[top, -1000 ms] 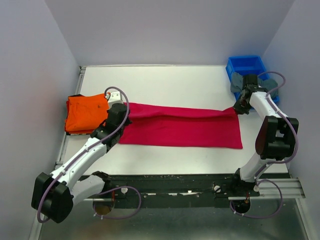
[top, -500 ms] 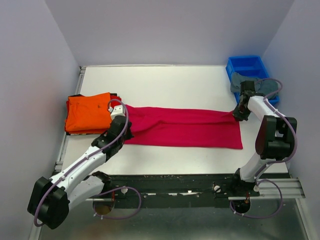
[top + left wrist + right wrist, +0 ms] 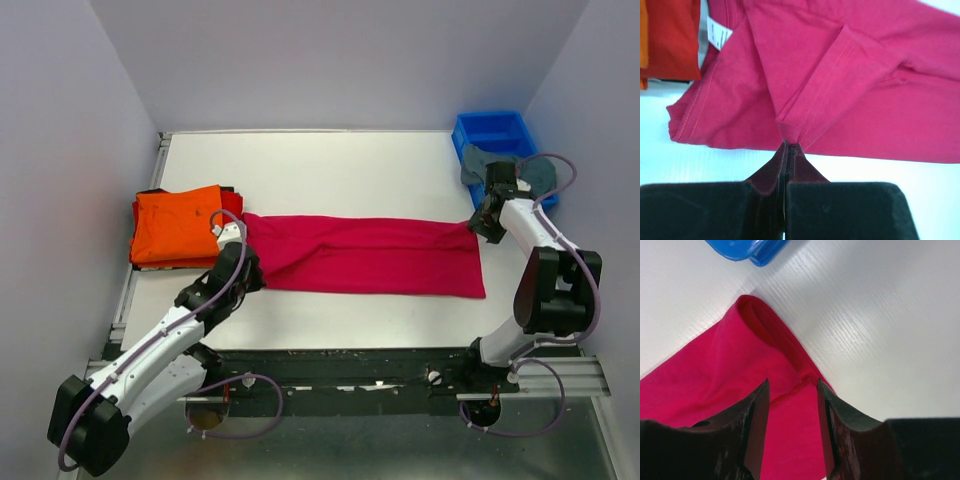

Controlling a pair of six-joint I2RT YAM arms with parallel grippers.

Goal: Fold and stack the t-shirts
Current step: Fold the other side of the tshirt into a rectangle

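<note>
the crimson-pink t-shirt (image 3: 370,258) lies across the middle of the table (image 3: 350,165) as a long flat band, apparently already folded lengthwise, running from the left of the top view to the right. the left gripper (image 3: 788,146) is pressed together on a small ridge of its cloth at the band's lower left end, not far from the collar and its white label (image 3: 717,30). the left wrist view shows the fabric drawn up into a tented fold between the closed fingers. the right gripper (image 3: 792,385) sits over the band's upper right corner with its jaws spread. the rolled corner of cloth lies under the gap and is not pinched, as far as the right wrist view shows.

at the left edge of the top view the orange t-shirt (image 3: 175,228) rests folded on the red t-shirt (image 3: 675,40), which shows only as a strip beside and under it. the grey-teal t-shirt (image 3: 478,165) hangs crumpled over the near rim of the blue bin (image 3: 490,128) in the upper right.

the task looks roughly half done. two shirts seem folded and stacked, and the third is part folded, needing crosswise folds and a move onto the pile. the fourth has yet to be taken out, folded and stacked.
</note>
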